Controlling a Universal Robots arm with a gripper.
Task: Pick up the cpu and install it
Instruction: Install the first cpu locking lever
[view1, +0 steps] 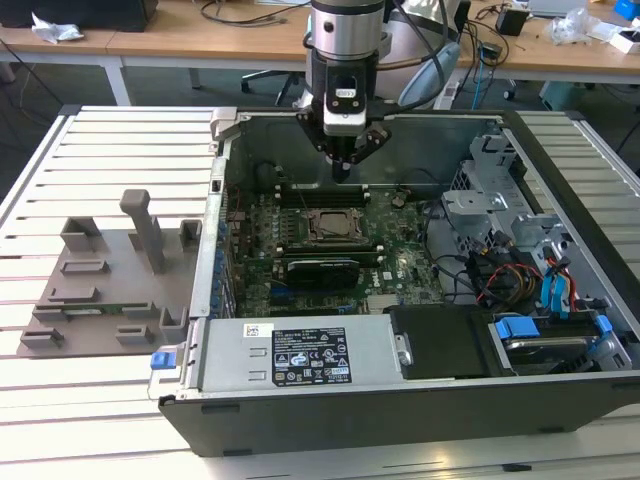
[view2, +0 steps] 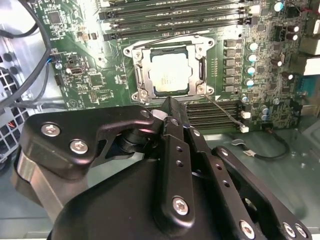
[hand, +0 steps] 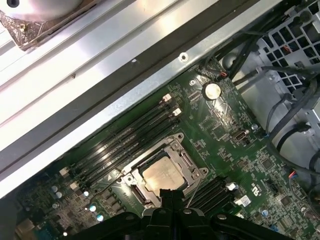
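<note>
The cpu (view2: 171, 72), a silvery square chip, lies flat inside the metal-edged socket frame (view2: 138, 75) on the green motherboard of an open computer case (view1: 215, 260). In the first wrist view the cpu (hand: 162, 176) sits in the same frame. In the exterior view it shows as a pale square in the socket (view1: 330, 225). My gripper (view1: 342, 168) hangs above the board, a little toward the case's back wall from the socket. Its black fingertips meet in both wrist views (view2: 170, 102) (hand: 169, 197), so it is shut with nothing between them.
A grey holder plate (view1: 110, 285) with upright posts lies at the exterior view's left, outside the case. A power supply (view1: 300, 355) fills the near part of the case. Drive bays and cables (view1: 540, 290) sit at the right. Memory slots (view2: 170, 20) flank the socket.
</note>
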